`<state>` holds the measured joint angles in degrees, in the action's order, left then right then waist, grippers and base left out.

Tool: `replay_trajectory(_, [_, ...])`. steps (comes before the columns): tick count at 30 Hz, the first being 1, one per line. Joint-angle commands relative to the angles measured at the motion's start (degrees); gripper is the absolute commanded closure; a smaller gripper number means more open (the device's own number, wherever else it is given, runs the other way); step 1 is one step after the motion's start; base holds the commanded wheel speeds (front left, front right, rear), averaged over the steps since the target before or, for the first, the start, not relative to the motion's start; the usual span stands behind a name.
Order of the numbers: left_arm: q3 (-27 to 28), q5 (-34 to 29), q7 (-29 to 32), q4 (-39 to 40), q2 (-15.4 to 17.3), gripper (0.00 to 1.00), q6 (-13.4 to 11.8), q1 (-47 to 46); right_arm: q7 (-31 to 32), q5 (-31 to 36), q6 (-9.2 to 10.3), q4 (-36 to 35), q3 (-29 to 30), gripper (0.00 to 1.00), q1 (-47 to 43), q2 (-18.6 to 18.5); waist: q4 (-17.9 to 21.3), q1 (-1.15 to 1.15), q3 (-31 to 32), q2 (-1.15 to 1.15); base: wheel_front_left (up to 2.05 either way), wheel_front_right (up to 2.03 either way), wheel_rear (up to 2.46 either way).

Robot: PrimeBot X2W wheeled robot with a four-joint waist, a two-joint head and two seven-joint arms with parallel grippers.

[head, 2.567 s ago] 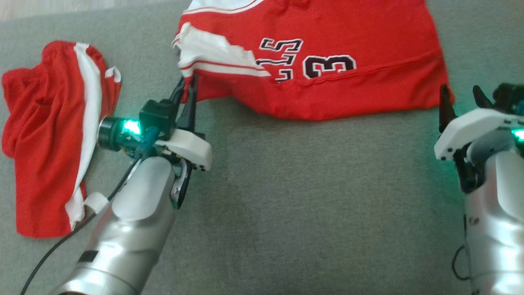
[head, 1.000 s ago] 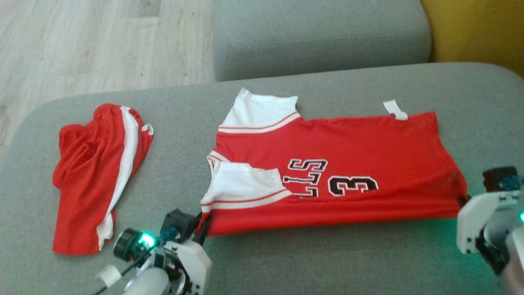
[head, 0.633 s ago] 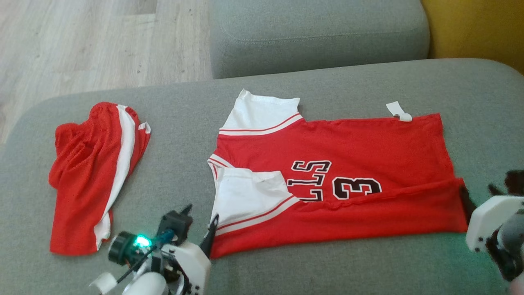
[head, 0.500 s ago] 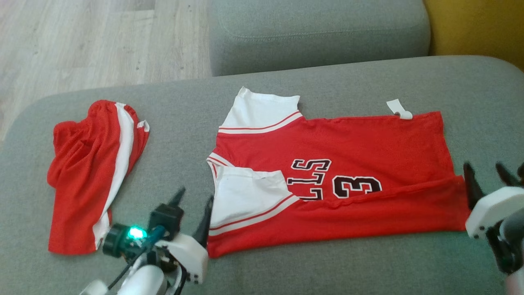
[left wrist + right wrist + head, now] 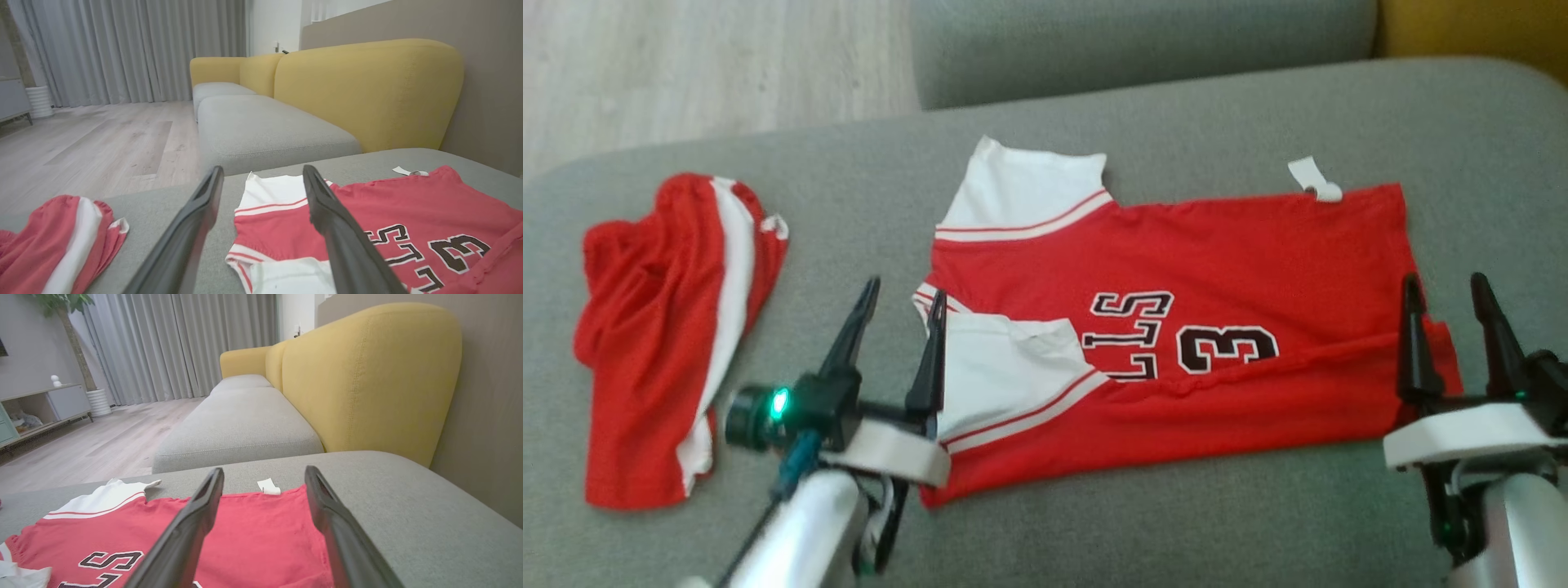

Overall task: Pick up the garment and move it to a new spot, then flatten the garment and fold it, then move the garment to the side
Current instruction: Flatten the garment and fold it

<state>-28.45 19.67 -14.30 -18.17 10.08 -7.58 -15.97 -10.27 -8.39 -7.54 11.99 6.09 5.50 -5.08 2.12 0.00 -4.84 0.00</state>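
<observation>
Grey cushion (image 5: 1094, 531) carries the jersey (image 5: 1225, 253), one long edge folded over, stretched from left gripper (image 5: 903, 287) to right gripper (image 5: 1444, 279), both spread wide, empty. Folding's underway, I'd say; next calls for pinching both ends.

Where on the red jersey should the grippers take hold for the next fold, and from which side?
Probably the far edge of the jersey: left gripper on the white sleeve, right gripper on the hem corner by the white tag, reaching over from the near side. It lies flat crosswise, near edge already folded in, an open gripper at each end.
</observation>
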Motion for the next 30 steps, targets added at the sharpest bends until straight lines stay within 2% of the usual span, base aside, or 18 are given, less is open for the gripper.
replay_trajectory(1, [2.4, -1.1, -0.7, 1.4, 1.2, 0.0, 0.7, -5.6, -0.9, 0.6, 0.05, -1.8, -1.4, 0.0, 3.3, -0.1, 1.3, 0.0, -2.3, 0.0, 0.0, 0.0, 0.0])
replay_trajectory(6, [2.3, -3.3, 1.3, -3.5, 4.6, 0.0, 4.5, -16.4, -0.7, 1.8, 0.05, -2.1, -1.1, 0.0, 8.2, 0.5, 4.5, 0.0, -7.7, 0.0, 0.0, 0.0, 0.0])
replay_trajectory(11, [1.5, -3.9, 9.5, -12.2, 8.7, 0.0, 11.1, -30.3, -0.6, 2.2, 0.05, -3.0, -1.6, 0.0, 13.2, 1.2, 8.5, 0.0, -13.7, 0.0, 0.0, 0.0, 0.0])
replay_trajectory(14, [0.3, -3.3, 15.2, -18.2, 10.8, 0.0, 13.7, -36.7, -1.0, 1.9, 0.05, -3.1, -2.5, 0.0, 15.7, 1.7, 11.2, 0.0, -16.6, 0.0, 0.0, 0.0, 0.0])
replay_trajectory(20, [-0.5, 2.2, 23.5, -28.4, 13.6, 0.0, 15.0, -44.6, -2.2, 0.6, 0.05, -1.9, -4.4, 0.0, 18.5, 2.1, 15.5, 0.0, -20.5, 0.0, 0.0, 0.0, 0.0])
replay_trajectory(24, [-2.1, 6.2, 26.0, -31.9, 14.7, 0.0, 15.0, -46.9, -3.3, -1.7, 0.05, -0.4, -5.7, 0.0, 19.1, 2.2, 17.3, 0.0, -22.0, 0.0, 0.0, 0.0, 0.0])
replay_trajectory(30, [-5.1, 9.9, 26.5, -33.0, 15.8, 0.0, 15.0, -48.4, -4.1, -3.0, 0.05, 0.8, -6.0, 0.0, 19.2, 2.2, 18.1, 0.0, -22.7, 0.0, 0.0, 0.0, 0.0])
